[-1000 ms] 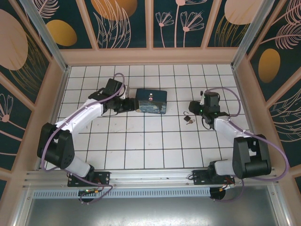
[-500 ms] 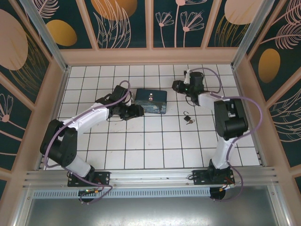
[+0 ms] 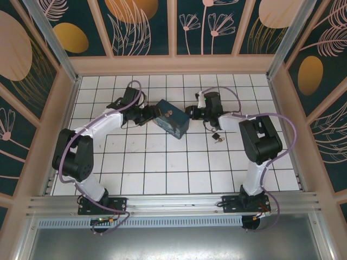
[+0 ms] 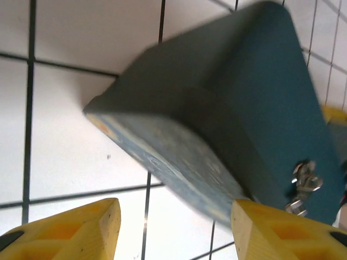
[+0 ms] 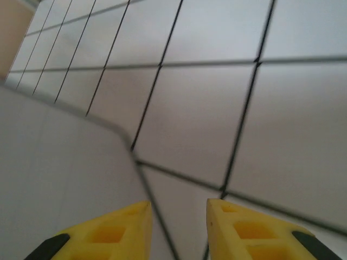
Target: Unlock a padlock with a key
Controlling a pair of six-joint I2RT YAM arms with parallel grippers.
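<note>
The left arm rises from its base at the near left edge, folds at the elbow and stretches its forearm rightwards, low over the tiled counter. It ends at the left end of the blue box, which lies askew to the tile lines. The left jaws stand spread, their yellow fingertips wide apart with bare tile between them and the box's near corner just ahead. A small silver clasp sits on the box's top. The right arm climbs from the near right edge, bends sharply and reaches leftwards, its wrist close to the box's right end. The right jaws stand a little apart, fingertips pinching nothing, tile beneath them. The padlock lies on the counter right of the box, just nearward of the right forearm, touched by neither arm. The key is small and sticks out to the right of it.
</note>
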